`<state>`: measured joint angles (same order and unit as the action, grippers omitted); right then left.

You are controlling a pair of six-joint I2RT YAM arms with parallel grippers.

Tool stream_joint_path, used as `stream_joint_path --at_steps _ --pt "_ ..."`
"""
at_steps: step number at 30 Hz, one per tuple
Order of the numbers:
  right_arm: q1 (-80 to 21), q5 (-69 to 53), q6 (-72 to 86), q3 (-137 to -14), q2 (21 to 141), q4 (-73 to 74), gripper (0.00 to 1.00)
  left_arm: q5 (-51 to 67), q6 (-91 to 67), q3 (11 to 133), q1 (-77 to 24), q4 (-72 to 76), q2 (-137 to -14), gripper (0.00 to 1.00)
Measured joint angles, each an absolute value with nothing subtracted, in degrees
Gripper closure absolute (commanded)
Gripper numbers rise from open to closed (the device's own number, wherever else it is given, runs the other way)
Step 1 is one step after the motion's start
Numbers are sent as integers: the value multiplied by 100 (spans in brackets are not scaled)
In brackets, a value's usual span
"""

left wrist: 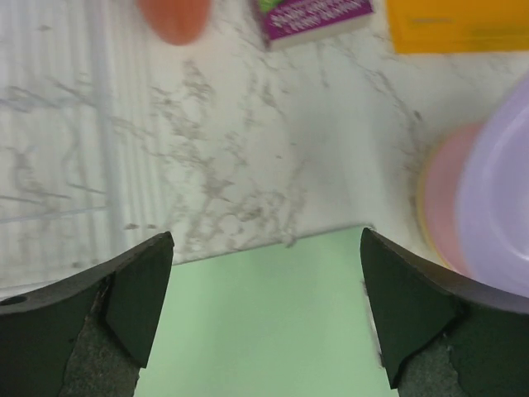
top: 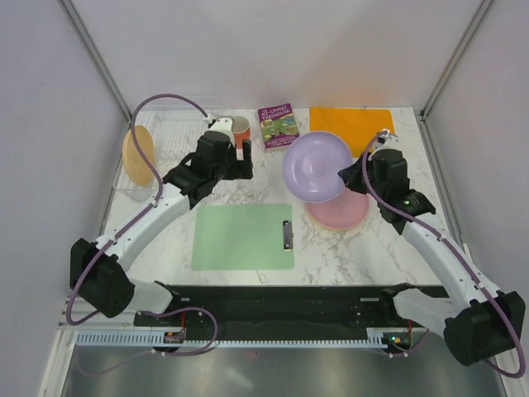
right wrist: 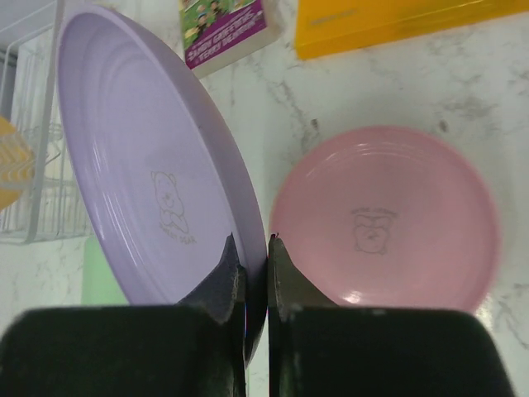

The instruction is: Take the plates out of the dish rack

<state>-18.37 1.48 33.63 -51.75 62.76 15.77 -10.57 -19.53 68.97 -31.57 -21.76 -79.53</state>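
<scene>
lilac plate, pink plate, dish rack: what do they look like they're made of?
The round lilac plate looks like moulded plastic or melamine: satin sheen, soft highlights, a faint bear mark in the middle. The round pink plate looks the same, with the same mark. The dish rack of thin white bars looks like coated wire, or perhaps plastic.

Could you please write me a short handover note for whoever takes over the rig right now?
Left gripper: open, empty, over the table near the green clipboard.
Right gripper: shut on the rim of the lilac plate, held tilted beside the pink plate.
The pink plate lies flat on another, yellowish plate on the table; the yellow-orange plate stands in the dish rack.
Done: pink plate unloaded; lilac plate out of the rack, not set down.
To do: set the lilac plate down, then fetch the yellow-orange plate.
</scene>
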Motion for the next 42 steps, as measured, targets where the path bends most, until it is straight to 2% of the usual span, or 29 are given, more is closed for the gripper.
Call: stream_joint_path --at_steps 6,10,23,26,29,30,33,36,42 --pt "-985 438 3253 -5275 6180 2263 96 -2998 -1269 6641 -3159 -2265 -7481 0" --pt "-493 342 3229 -5059 6292 2541 96 -3844 -843 6471 -3151 -2217 -7177 0" --pt "-252 -303 3275 -4576 6764 2740 89 -4136 -314 6348 -3109 -1916 -6534 0" --pt "-220 -381 3304 -4445 6879 2689 83 -4152 -255 6348 -3081 -1914 -6477 0" --pt "-187 -502 3358 -4357 6997 2488 68 -4165 -220 6346 -3024 -1911 -6431 0" --pt "-172 -543 3376 -4340 7032 2405 58 -4174 -207 6346 -3002 -1911 -6410 0" --pt "-161 -683 3393 -4276 7124 2226 37 -4189 -202 6346 -2947 -1911 -6364 0" --pt "-161 -788 3361 -4263 7249 2110 22 -4191 -200 6346 -2888 -1905 -6340 0" --pt "-148 -856 3146 -4313 7332 2071 18 -4185 -143 6346 -2718 -1868 -6337 0"
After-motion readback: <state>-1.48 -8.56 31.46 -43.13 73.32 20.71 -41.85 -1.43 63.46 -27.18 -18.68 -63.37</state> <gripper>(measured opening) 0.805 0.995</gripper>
